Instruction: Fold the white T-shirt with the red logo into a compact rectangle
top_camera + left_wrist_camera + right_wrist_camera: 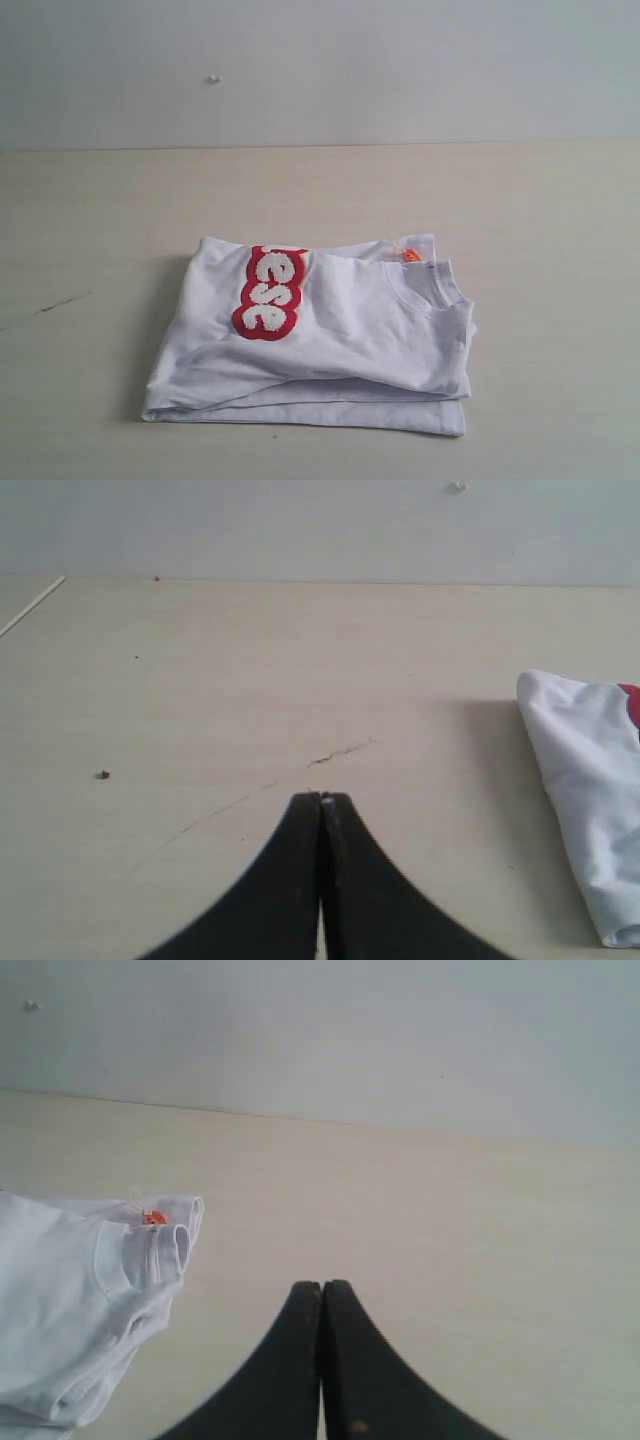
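Observation:
The white T-shirt [340, 350] lies folded in a rough rectangle on the table, near the front middle in the exterior view. Its red logo [268, 292] shows on the upper layer, partly tucked under a fold, with only some white letters visible. The ribbed collar [440, 285] and the small orange tag [409, 256] sit at the shirt's far right corner. Neither arm appears in the exterior view. My left gripper [321, 798] is shut and empty over bare table, with the white T-shirt [590, 770] off to one side. My right gripper [322, 1285] is shut and empty too, apart from the white T-shirt [70, 1300].
The pale wooden table [120, 210] ends at a light grey wall [320, 70] behind. A thin dark scratch [340, 752] marks the tabletop ahead of the left gripper, and a small dark speck [103, 774] lies further off.

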Tool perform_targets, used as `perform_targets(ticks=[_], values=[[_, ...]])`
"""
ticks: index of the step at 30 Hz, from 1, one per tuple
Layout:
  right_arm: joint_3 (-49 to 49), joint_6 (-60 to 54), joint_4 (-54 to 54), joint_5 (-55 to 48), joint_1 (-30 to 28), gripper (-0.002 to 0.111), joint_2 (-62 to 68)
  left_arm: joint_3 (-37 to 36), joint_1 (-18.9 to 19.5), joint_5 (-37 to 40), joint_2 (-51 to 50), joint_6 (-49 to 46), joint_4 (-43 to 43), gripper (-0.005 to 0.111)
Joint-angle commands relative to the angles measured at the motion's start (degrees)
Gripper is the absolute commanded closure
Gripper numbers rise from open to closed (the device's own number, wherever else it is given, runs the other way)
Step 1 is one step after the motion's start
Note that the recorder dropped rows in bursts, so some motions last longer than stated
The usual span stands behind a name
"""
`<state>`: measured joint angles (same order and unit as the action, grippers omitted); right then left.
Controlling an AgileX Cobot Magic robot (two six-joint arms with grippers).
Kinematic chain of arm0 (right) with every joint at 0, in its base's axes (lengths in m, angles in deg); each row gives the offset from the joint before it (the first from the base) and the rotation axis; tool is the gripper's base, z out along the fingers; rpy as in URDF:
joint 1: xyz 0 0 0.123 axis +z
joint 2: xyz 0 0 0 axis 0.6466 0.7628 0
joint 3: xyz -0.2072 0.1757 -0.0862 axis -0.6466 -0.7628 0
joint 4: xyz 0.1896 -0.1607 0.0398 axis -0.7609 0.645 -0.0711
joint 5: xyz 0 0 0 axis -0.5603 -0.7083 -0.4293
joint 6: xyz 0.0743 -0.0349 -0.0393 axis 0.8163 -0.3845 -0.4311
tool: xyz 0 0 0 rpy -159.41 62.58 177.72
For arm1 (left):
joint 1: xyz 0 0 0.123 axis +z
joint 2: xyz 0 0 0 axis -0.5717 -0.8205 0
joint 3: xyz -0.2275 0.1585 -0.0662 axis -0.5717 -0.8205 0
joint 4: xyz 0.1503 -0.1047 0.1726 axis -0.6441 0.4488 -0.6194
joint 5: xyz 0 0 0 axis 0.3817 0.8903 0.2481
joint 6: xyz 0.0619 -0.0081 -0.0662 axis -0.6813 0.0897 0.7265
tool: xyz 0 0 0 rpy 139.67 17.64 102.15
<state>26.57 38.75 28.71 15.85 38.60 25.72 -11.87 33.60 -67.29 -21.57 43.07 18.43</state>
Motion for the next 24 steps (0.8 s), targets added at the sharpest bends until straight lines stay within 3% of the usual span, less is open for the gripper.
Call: perform_targets(ticks=[1,16,24], values=[[-0.26,0.0,0.0,-0.01,-0.28,0.108,-0.32,-0.19,0.12,-0.68,0.36,0.21,0.86,0.107],[-0.26,0.0,-0.12,-2.17,-0.64,0.108,-0.32,-0.19,0.12,-0.68,0.36,0.21,0.86,0.107],[-0.26,0.32,-0.12,-2.27,-5.12,0.108,-0.32,-0.19,0.12,-0.68,0.36,0.21,0.86,0.107]])
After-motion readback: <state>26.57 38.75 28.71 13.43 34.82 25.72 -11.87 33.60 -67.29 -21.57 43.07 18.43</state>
